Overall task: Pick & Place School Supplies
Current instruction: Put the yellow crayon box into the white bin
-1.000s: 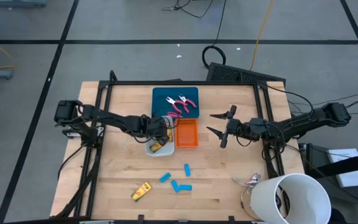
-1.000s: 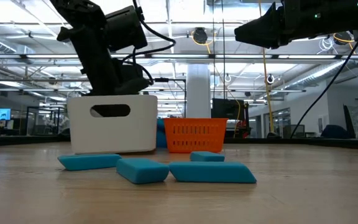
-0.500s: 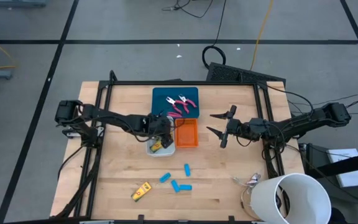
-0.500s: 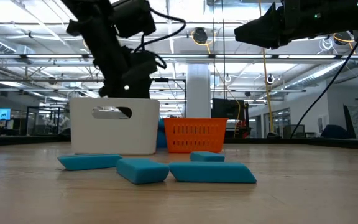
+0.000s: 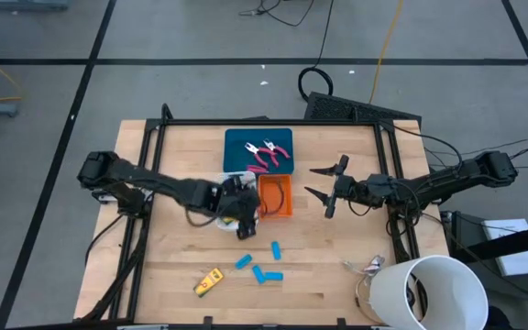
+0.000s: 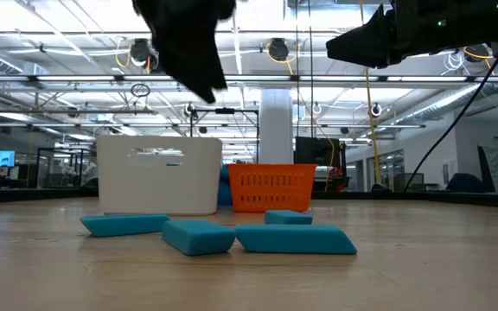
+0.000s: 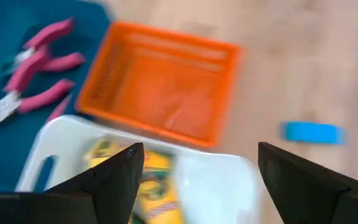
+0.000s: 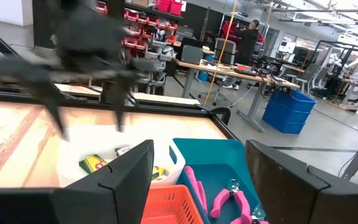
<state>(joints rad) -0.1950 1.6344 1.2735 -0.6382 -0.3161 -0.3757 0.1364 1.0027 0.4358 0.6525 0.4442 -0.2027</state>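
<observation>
My left gripper (image 5: 243, 223) hovers open over the near part of the white tray (image 5: 220, 221), holding nothing. In its wrist view the open gripper (image 7: 201, 183) frames yellow oblong pieces (image 7: 149, 180) lying in the white tray (image 7: 216, 180). Three pink-handled pliers (image 5: 269, 153) lie in the teal tray (image 5: 241, 147). Four blue pieces (image 5: 264, 263) and one yellow piece (image 5: 209, 281) lie on the table nearer the near edge. My right gripper (image 5: 317, 182) waits open to the right of the orange tray (image 5: 276, 195).
A big white cup (image 5: 434, 293) stands at the table's near right corner, with a crumpled clear wrapper (image 5: 367, 267) beside it. In the low view the blue pieces (image 6: 232, 235) lie in front of the white tray (image 6: 158, 173) and the orange tray (image 6: 271, 188). Bare wood lies left of the yellow piece.
My left gripper has drawn back from over the far part of the white tray toward the table's near edge and has risen; in the low view it has gone up and out of the space behind the tray.
</observation>
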